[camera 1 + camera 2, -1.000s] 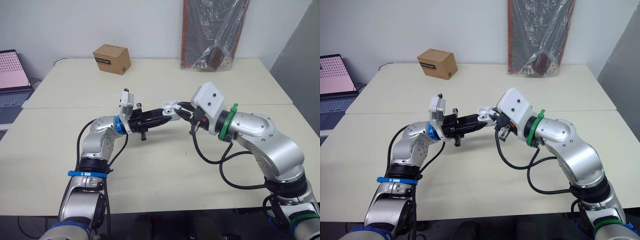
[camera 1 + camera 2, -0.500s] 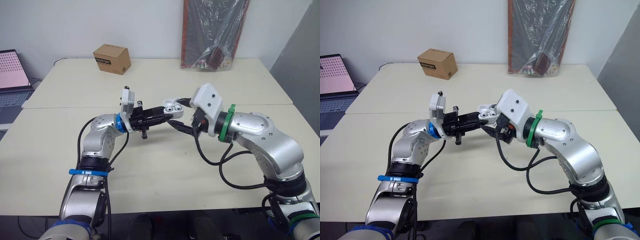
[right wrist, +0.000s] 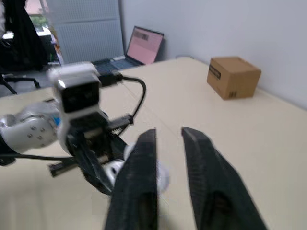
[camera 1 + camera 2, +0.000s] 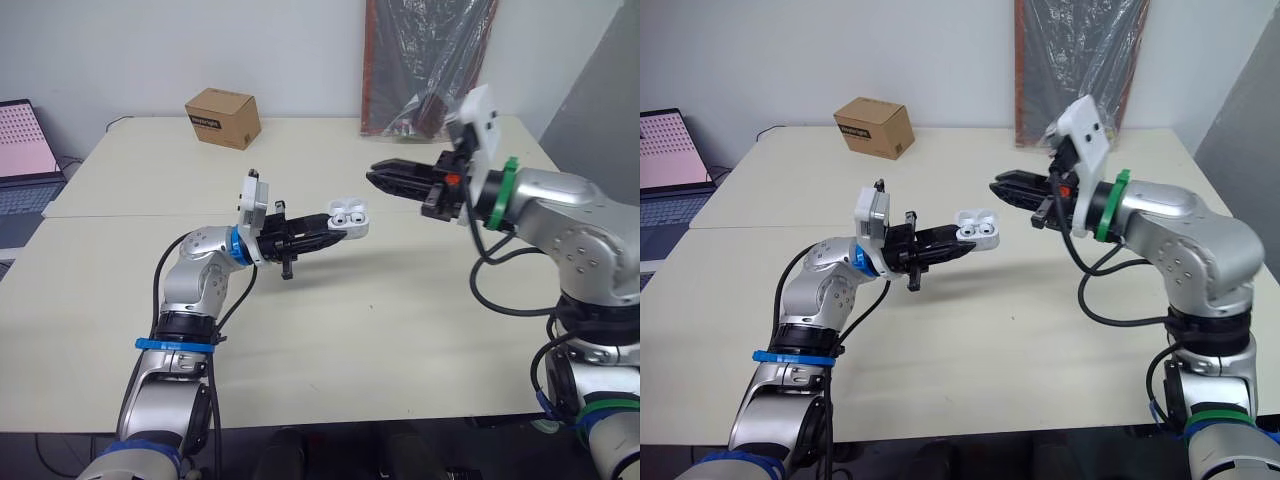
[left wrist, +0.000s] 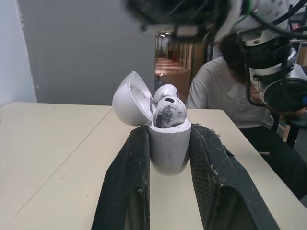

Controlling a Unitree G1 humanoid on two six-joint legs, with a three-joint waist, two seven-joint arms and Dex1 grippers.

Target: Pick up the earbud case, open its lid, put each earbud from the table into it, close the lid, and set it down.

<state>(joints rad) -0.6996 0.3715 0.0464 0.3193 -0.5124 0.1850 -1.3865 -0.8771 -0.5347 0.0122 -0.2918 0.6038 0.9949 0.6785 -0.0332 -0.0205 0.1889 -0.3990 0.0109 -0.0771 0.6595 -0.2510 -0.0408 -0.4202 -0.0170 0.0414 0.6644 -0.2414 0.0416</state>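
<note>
Here the left tool clamps the open white earbud case, earbuds inside.

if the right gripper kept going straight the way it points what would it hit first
Probably nothing: the right gripper seems aimed just above the open white earbud case in the left gripper; depth is unclear.

You'll see the white earbud case just right of frame centre, upright, lid hinged open, both white earbuds seated inside.
</note>
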